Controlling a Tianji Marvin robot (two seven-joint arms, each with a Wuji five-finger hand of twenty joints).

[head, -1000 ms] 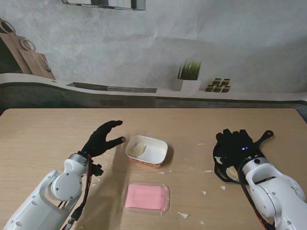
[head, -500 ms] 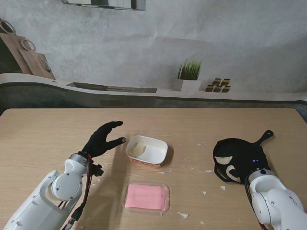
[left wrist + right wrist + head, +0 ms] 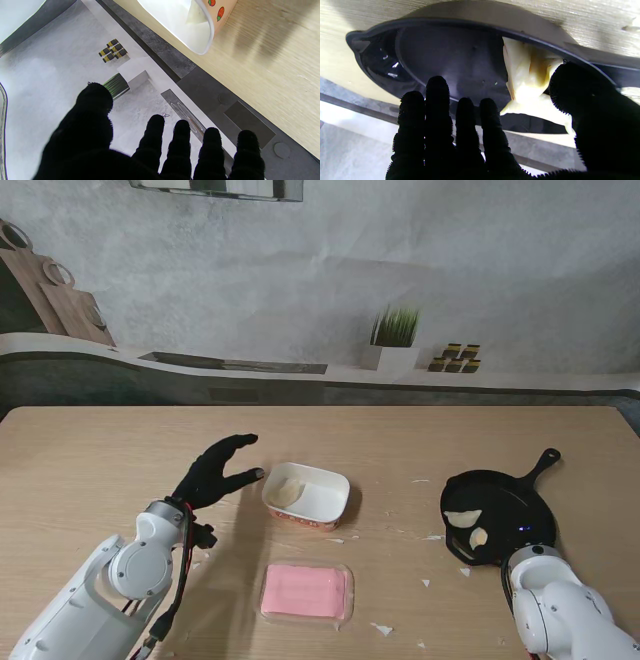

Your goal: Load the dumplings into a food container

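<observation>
A white food container (image 3: 318,498) with a printed rim stands mid-table, one dumpling (image 3: 287,493) lying in it. My left hand (image 3: 215,470) hovers just left of it, open, fingers spread and holding nothing. The left wrist view shows the container (image 3: 200,37) beyond the fingertips (image 3: 155,122). At the right a black pan (image 3: 510,498) holds two pale dumplings (image 3: 462,518). My right hand (image 3: 495,140) is open at the pan's near rim, fingers straight. Its thumb (image 3: 572,87) rests against a dumpling (image 3: 527,72). From the stand the hand is hard to tell from the dark pan.
A pink lid (image 3: 306,592) lies on the table nearer to me than the container. White scraps (image 3: 383,629) are scattered over the wood between container and pan. The pan's handle (image 3: 543,461) points to the far right.
My right hand has come down lower at the pan's near rim, uncovering the pan's inside and both dumplings. The left hand and the container have not moved.
</observation>
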